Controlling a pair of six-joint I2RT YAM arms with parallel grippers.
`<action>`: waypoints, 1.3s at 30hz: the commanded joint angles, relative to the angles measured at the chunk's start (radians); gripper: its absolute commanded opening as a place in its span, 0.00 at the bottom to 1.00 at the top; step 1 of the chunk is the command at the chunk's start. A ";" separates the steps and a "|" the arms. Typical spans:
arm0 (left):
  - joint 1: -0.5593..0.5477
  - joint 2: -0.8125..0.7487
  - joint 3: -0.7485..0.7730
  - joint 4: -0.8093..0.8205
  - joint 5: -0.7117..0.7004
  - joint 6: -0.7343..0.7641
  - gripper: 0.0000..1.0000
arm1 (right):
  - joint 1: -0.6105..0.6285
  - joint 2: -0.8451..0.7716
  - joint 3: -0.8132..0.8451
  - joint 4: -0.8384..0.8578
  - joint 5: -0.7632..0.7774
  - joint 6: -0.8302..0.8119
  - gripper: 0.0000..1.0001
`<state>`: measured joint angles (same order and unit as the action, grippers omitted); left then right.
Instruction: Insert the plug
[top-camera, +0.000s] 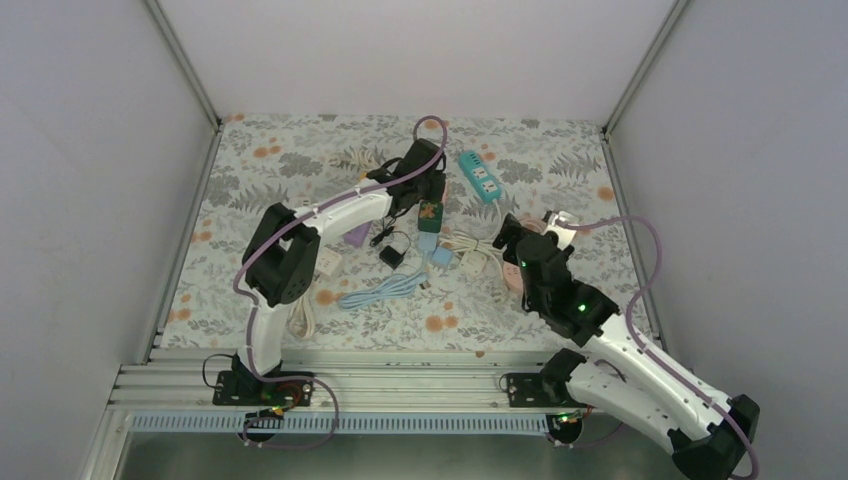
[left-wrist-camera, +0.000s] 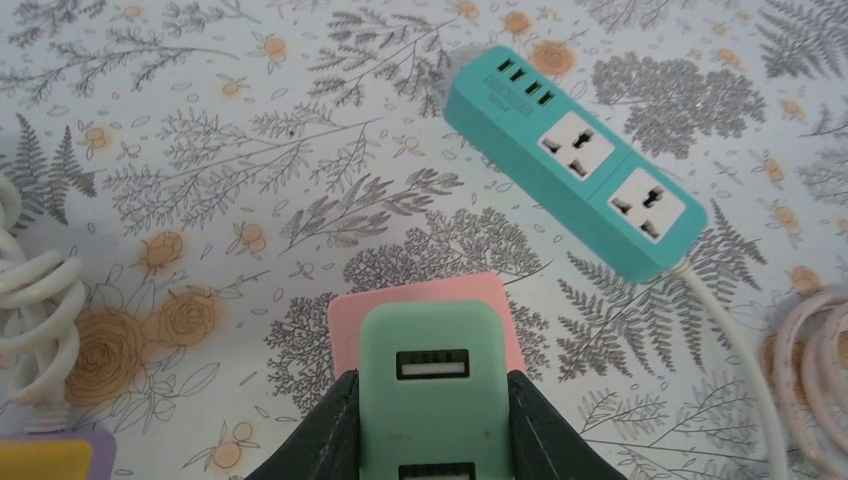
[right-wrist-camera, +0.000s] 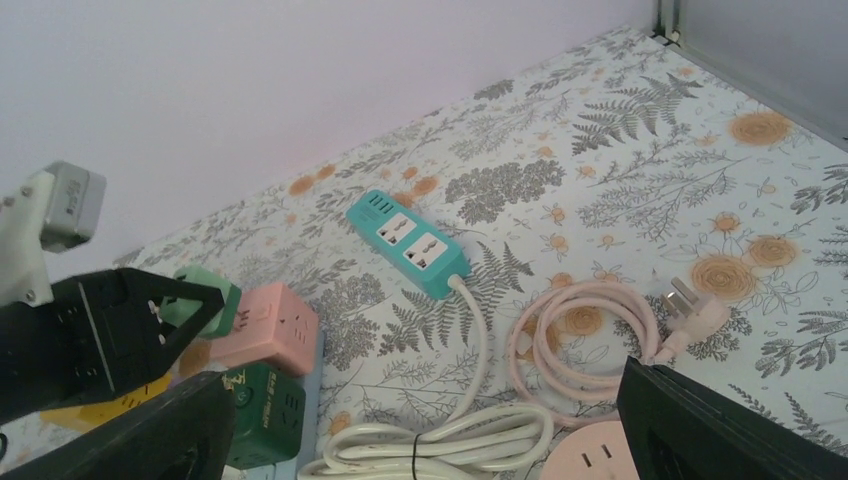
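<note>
Jaws of the left arm clamp a mint-green adapter; those of the right arm gape wide, seemingly empty.

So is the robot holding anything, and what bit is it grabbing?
Yes. The left gripper pinches the mint-green USB adapter by its two opposite sides. The right gripper is open and holds nothing.

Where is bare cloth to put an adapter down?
Bare: left of the teal power strip toward the back, and right of it behind the pink cable coil. Crowded: the middle, around the pink cube and white cords.
</note>
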<state>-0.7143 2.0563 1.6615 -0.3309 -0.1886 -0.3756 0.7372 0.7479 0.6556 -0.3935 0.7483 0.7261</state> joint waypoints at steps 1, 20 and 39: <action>0.004 0.022 0.030 -0.013 -0.021 0.012 0.19 | -0.007 -0.029 -0.012 0.001 0.082 0.045 0.98; -0.007 0.139 0.195 -0.251 -0.074 -0.041 0.19 | -0.007 -0.051 -0.027 -0.028 0.095 0.055 0.98; -0.039 0.330 0.273 -0.435 -0.045 -0.067 0.19 | -0.007 -0.074 -0.022 -0.043 0.103 0.058 0.98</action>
<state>-0.7624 2.2711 1.9976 -0.6449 -0.3531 -0.4343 0.7372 0.6849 0.6388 -0.4366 0.7952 0.7502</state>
